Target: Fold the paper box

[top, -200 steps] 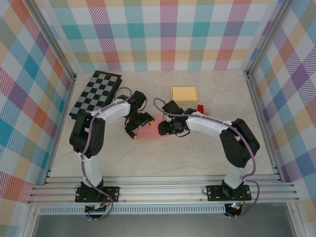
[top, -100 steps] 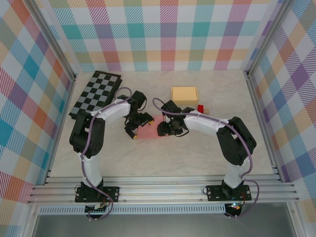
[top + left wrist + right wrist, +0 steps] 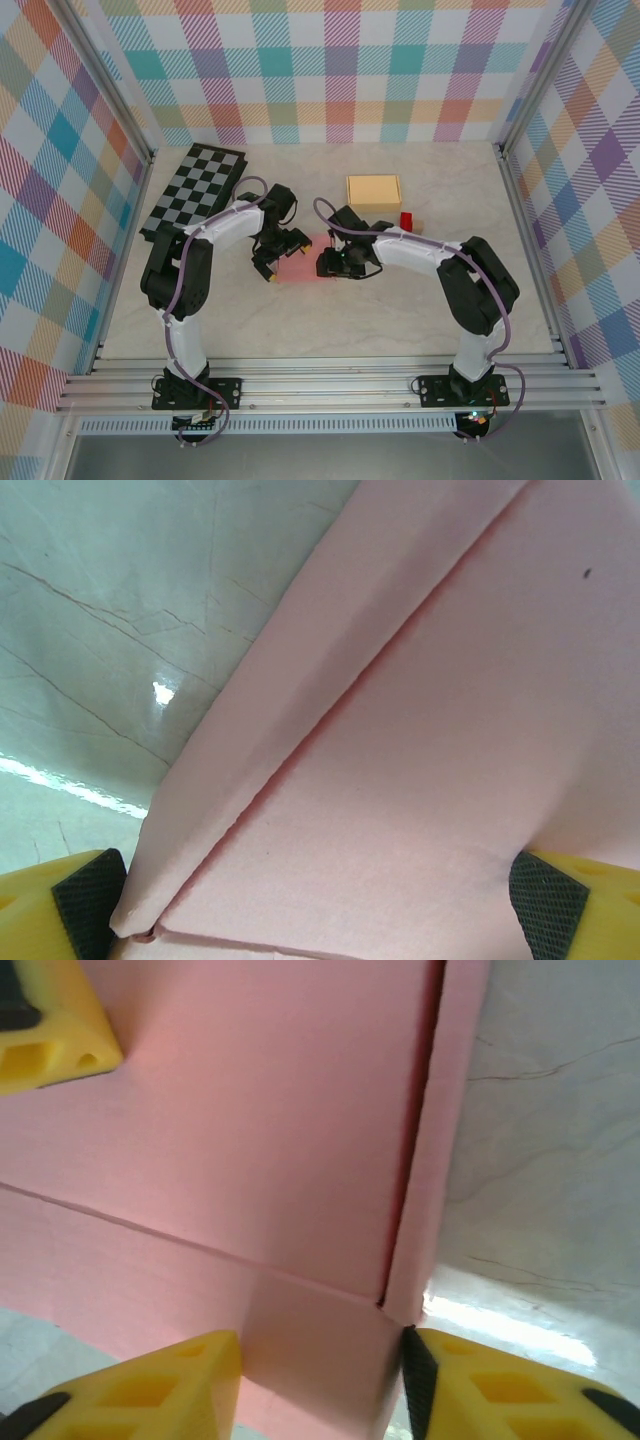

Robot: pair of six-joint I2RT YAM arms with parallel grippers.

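**Hazards at this stage**

The paper box point(image 3: 300, 268) is lying flat and unfolded on the table point(image 3: 300, 330), at mid-depth, between the two grippers.

The right gripper point(image 3: 322, 1365) is standing roughly half open, with its fingers flanking the small corner panel point(image 3: 320, 1325) at the right end of the sheet. From this angle it is not clear whether the fingers are pinching that panel or only bracketing it.

The left gripper point(image 3: 320, 920) is standing fully open and holding nothing. It is straddling the opposite end of the sheet, beside the narrow side flap point(image 3: 330, 650).

Likely faults:

- **Sheet sliding.** Only the left gripper's open fingers are pressing the paper down. A push or lift from the right side could still drag the whole sheet across the smooth table instead of bending it.
- **Off-crease buckling.** If the right fingers are bearing on the panel away from its scored line, the paper is likely to crumple rather than fold cleanly.
- **Finger collision.** One left finger is showing in the right wrist view, so the two grippers are working near each other. A wide inward sweep risks contact.
- **Disturbing neighbours.** Just behind the right gripper, a cardboard box point(image 3: 373, 192) and a red block point(image 3: 407, 220) are sitting near the arm, and a backward swing could knock them.

The checkered board point(image 3: 195, 185), at the far left, is lying well apart and poses no risk.
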